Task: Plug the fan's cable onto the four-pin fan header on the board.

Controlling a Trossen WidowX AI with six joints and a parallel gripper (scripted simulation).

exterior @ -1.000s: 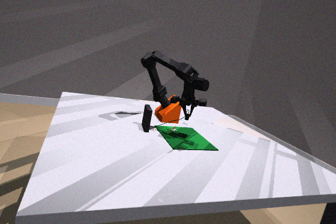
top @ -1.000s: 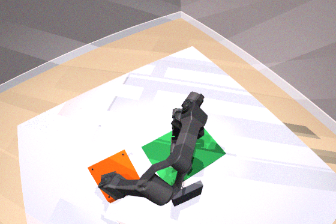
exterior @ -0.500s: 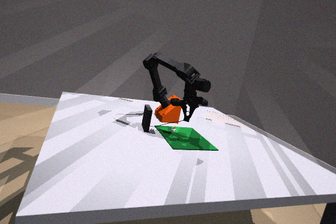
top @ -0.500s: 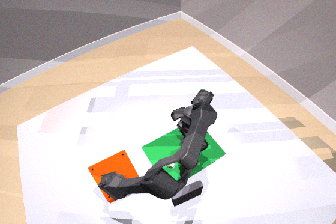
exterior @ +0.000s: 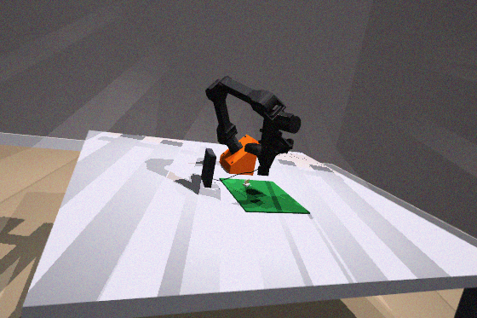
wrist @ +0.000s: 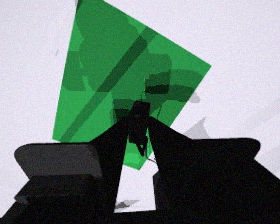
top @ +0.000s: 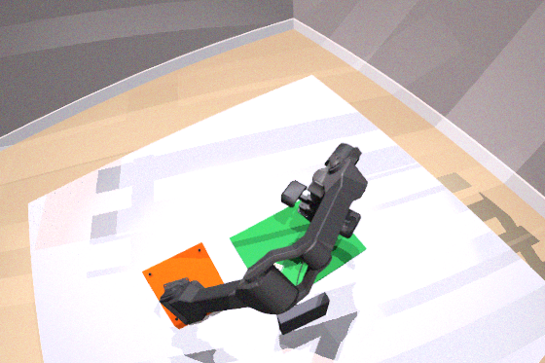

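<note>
Gripping one plug [wrist: 139, 128] — apparently — one tool [wrist: 139, 131].

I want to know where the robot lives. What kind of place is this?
Probably a small electronics workbench: a white table in a bare grey room, a green board lying flat, and a black arm whose hand grips a small dark plug.

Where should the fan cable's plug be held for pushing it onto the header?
By its two flat sides, from above, as the gripper holds it now: the fingers are shut on the small dark plug, pointing down over the green board. That probably leaves its underside free for the white header.
</note>
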